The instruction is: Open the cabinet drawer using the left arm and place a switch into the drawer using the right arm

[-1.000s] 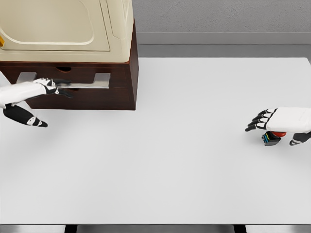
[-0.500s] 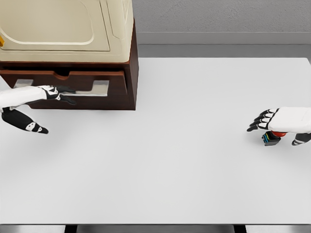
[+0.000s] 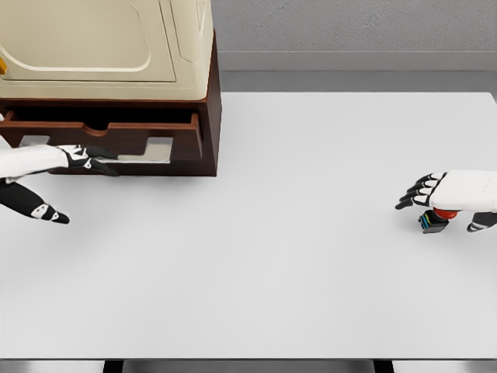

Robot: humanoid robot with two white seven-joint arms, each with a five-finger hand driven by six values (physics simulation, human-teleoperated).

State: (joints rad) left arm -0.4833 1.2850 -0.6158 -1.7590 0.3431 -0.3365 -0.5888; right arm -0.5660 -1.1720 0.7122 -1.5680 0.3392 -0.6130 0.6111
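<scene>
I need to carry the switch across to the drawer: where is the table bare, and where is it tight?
The white table is bare between the cabinet and the right hand, and along the near edge. It is crowded at the drawer, where the left hand holds the handle, and around the switch under the right hand.

A white worktop [image 3: 295, 264] fills most of the view. At its far left corner — on top of the brown unit — sits a cream appliance [image 3: 101, 47] with a rounded panel. Behind runs a grey wall [image 3: 357, 27].
</scene>
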